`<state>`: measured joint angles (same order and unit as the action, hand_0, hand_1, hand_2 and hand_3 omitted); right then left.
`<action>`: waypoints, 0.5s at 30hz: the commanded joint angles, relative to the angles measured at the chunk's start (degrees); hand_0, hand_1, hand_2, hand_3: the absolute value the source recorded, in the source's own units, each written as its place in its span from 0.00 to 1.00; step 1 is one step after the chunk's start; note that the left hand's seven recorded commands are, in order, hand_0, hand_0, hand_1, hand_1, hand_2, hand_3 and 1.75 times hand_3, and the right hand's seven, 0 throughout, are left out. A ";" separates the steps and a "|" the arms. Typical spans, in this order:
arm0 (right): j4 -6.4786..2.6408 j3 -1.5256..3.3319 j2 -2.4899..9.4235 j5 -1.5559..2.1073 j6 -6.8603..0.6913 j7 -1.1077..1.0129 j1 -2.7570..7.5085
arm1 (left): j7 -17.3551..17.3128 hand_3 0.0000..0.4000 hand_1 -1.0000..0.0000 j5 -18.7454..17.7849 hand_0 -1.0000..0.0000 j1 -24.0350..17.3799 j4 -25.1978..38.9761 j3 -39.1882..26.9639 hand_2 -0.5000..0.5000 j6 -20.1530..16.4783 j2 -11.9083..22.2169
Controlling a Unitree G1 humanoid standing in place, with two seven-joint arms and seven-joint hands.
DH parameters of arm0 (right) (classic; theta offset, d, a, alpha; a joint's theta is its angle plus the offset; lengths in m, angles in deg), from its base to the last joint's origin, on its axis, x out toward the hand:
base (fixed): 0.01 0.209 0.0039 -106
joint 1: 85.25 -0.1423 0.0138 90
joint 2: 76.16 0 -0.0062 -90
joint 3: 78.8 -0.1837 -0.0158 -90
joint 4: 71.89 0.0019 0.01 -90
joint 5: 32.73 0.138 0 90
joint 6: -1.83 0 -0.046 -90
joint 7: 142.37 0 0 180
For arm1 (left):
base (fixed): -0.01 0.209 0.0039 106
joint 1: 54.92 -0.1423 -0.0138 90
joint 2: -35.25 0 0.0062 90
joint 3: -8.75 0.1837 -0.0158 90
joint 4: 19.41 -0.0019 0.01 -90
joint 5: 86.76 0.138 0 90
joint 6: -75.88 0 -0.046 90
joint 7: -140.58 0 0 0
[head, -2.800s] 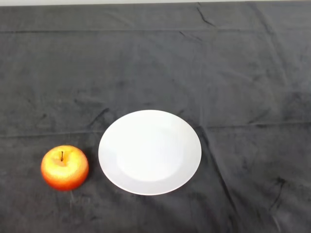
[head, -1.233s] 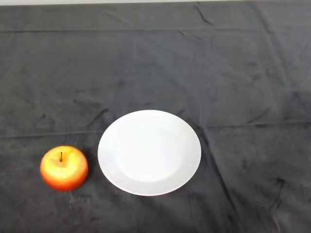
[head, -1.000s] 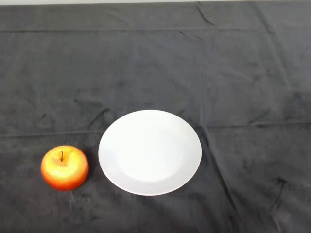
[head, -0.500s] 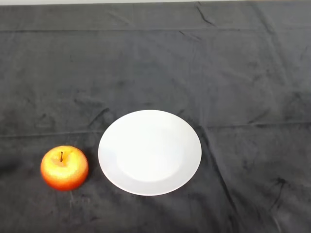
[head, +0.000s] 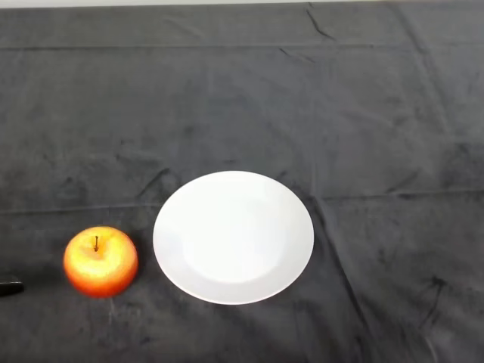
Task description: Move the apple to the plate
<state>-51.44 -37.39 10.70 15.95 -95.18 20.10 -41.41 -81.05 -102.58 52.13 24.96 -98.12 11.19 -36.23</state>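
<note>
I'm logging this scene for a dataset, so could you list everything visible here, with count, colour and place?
apple: one, red and yellow with a dark stem pointing up, on the cloth near the front left, just left of the plate and apart from it.
plate: one, white, round, nothing on it, on the cloth near the front centre.
cloth: one, dark grey, creased, covering the whole table.
pale strip: one, light, along the very top edge beyond the cloth.
left hand: only a small black tip shows at the left edge, left of the apple and not touching it; too little shows to tell its pose.
</note>
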 commanded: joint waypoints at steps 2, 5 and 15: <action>1.00 -1.06 -1.34 0.76 0.50 0.16 -1.55 | -0.52 0.00 1.00 1.71 1.00 -3.84 3.98 2.46 0.50 -2.27 1.95; 1.08 -1.04 -1.31 0.75 0.50 0.19 -1.52 | -0.38 0.00 1.00 2.72 1.00 -4.99 7.00 3.94 0.50 -4.22 1.77; 1.36 -0.97 -1.21 0.71 0.46 0.29 -1.41 | 0.62 0.00 1.00 6.75 1.00 -4.82 12.16 8.79 0.50 -9.69 1.22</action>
<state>-51.44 -37.38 10.70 15.95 -95.17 20.10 -41.41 -80.83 -96.64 47.38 34.75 -90.39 2.23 -36.37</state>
